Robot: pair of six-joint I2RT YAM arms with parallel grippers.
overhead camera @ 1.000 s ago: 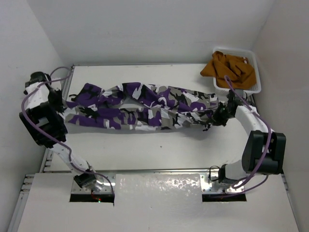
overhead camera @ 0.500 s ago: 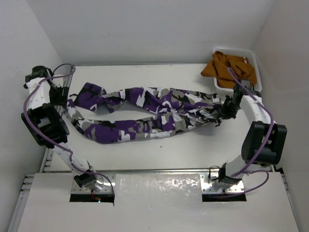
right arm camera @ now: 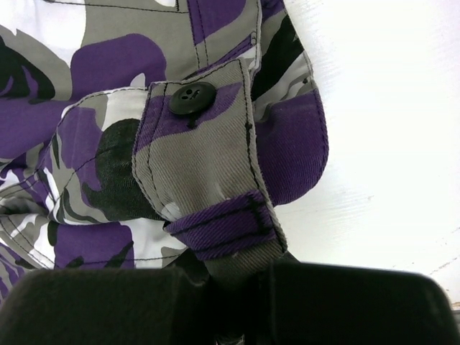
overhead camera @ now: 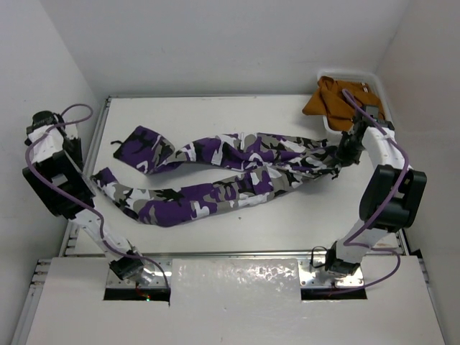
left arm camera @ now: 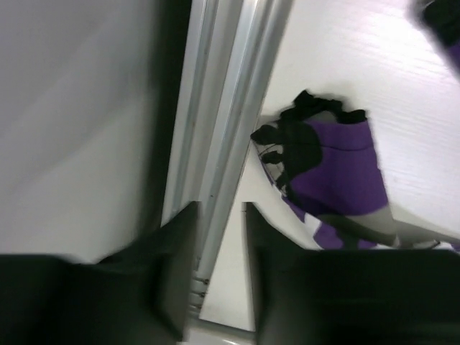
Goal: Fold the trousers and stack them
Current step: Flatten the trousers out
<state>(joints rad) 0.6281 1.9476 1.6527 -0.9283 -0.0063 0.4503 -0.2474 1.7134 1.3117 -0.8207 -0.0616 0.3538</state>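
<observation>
The camouflage trousers (overhead camera: 230,169) lie lengthwise across the table, waist at the right, both legs running left and spread apart. My right gripper (overhead camera: 348,152) is shut on the waistband (right arm camera: 215,180), just below its black button (right arm camera: 192,98), with the fabric pinched between the jaws (right arm camera: 241,277). My left gripper (overhead camera: 70,147) is at the table's left edge, open and empty (left arm camera: 219,237). A purple leg cuff (left arm camera: 330,165) lies on the table just ahead of it, apart from the fingers. The upper leg's cuff (overhead camera: 136,138) lies further in.
A white basket (overhead camera: 352,73) at the far right corner holds a plain orange-brown garment (overhead camera: 334,100), close behind my right wrist. A metal rail (left arm camera: 230,108) runs along the table's left edge beside the wall. Bare table shows in front of the trousers.
My left gripper has let go of the leg ends and pulled back left to the table edge. The legs dropped and spread apart. My right gripper drew the waistband further right and back.
</observation>
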